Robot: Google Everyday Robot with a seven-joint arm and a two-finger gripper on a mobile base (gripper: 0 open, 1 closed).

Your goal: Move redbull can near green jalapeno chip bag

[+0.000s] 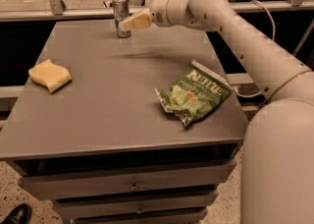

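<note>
Redbull can (119,15), slim silver-grey with shiny top, stands upright at the far edge of the table (108,120), long axis vertical, well apart from the green jalapeno chip bag (194,95) near the right edge. You see the gripper (133,21) just beside the can's right side; spread or closed, you cannot tell. Open tabletop runs between can and bag; a yellow sponge (49,74) sits far left.

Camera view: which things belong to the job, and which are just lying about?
Job: can, at the far edge of the table; green chip bag, nearer the front; pincer, close beside the can.
Lying about: yellow sponge, on the table; black shoe, on the floor.
</note>
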